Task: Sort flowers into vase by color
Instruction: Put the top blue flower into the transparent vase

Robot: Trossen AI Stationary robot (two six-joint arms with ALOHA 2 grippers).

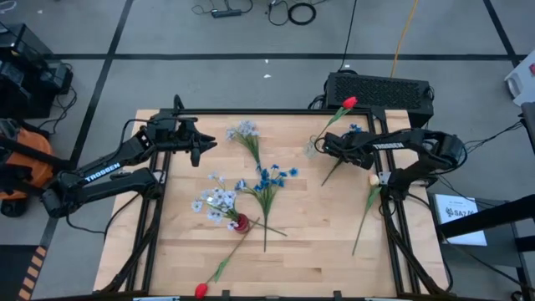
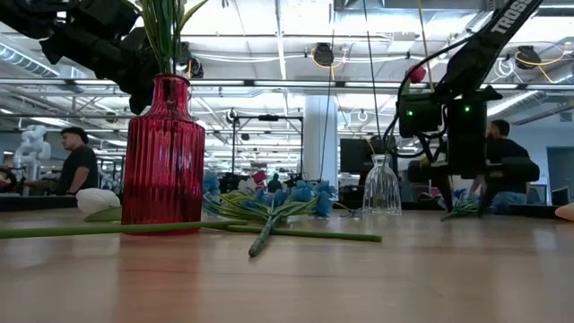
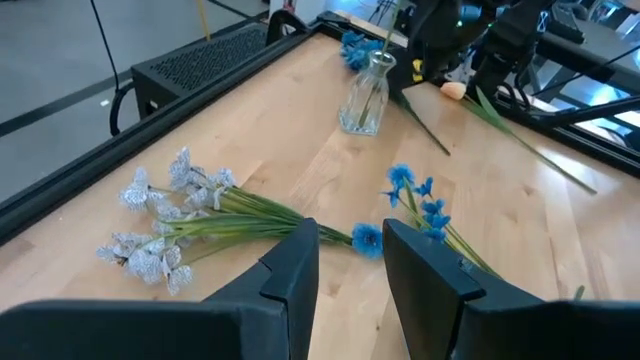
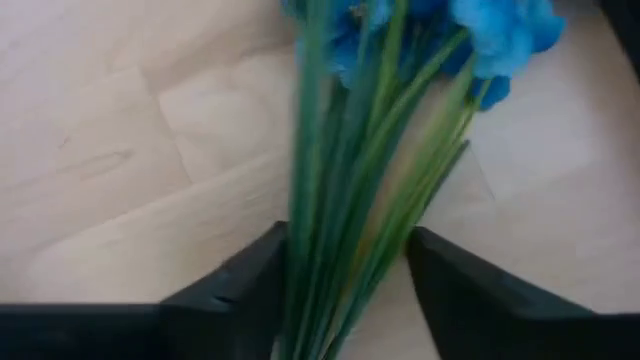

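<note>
High view. Table (image 1: 326, 259): light wood, black frame. Left gripper (image 1: 203, 144) at the far-left part, above bare wood, nothing between its fingers. Right gripper (image 1: 328, 147) at the far-right part, beside the clear vase (image 1: 312, 150). Pale bunch (image 1: 245, 134) lies far-centre, heads toward the far edge, stems running toward the near right. Blue bunch (image 1: 269, 178) lies mid-table, long axis far-to-near, heads at the far end. Red vase (image 1: 241, 223) stands near-centre with pale blooms (image 1: 214, 199) just to its left. Red tulip (image 1: 349, 103) sits high at the far right, its stem slanting down toward the right gripper. Second tulip (image 1: 201, 289) at the near edge, stem slanting toward the red vase. White bloom (image 1: 374, 179) near the right edge, stem running toward the near edge. Black box (image 1: 380, 88) beyond the far edge.

Low view. Red vase (image 2: 162, 154) upright, green stems rising from its neck; clear vase (image 2: 381, 187) upright farther back. Blue bunch (image 2: 285, 198) flat between them, stems toward the camera. People (image 2: 79, 160) sit in the room behind.

Left wrist view. Fingers (image 3: 295, 270) stand narrowly apart, empty. Pale bunch (image 3: 165, 222) and blue bunch (image 3: 415, 196) lie just ahead.

Right wrist view. Fingers (image 4: 245, 280) straddle a sheaf of green stems (image 4: 360, 200) with blue heads (image 4: 500, 35) pointing away; the stems fill the gap, but whether they are clamped cannot be told.
</note>
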